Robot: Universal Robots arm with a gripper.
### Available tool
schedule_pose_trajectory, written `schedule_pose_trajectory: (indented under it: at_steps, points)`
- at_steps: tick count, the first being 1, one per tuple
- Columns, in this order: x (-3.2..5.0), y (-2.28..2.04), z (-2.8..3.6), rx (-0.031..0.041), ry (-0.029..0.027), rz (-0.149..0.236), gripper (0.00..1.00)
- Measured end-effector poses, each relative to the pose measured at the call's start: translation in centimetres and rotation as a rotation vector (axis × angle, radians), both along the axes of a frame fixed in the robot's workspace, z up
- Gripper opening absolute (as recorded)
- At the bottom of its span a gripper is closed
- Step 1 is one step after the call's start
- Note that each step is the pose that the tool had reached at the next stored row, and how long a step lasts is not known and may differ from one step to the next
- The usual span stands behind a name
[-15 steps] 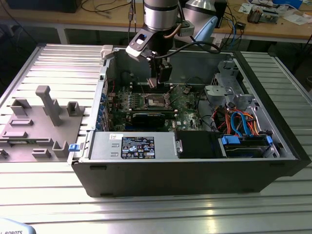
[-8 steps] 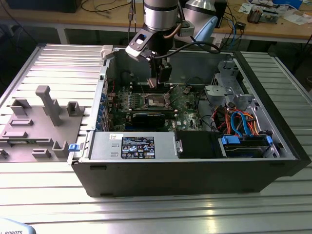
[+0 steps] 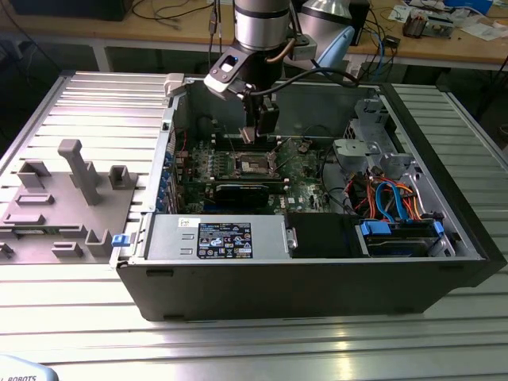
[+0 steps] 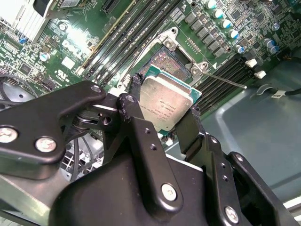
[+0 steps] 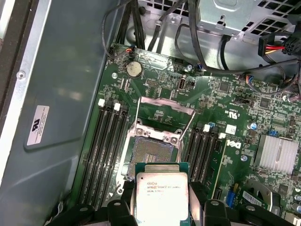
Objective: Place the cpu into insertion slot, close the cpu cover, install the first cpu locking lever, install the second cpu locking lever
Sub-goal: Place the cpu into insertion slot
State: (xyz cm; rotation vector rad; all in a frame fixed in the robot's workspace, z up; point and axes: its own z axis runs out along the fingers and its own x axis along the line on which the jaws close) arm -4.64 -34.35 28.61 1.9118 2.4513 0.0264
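Gripper hovers, seemingly just above insertion slot.

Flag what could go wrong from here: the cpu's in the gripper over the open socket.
1. The gripper holds the cpu by two edges only, above the insertion slot and not yet seated. Landing offset or tilted could damage the slot's contacts.
2. The raised locking levers and the open cpu cover stand close by the slot, so the gripper might catch on them.
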Motion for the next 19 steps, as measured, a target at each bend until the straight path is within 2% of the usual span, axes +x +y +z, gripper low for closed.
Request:
schedule_pose_trajectory:
  at_steps: [19]
  points:
    - [-0.01,0.00,-0.10,0.0000,0.0000,-0.039,0.55]
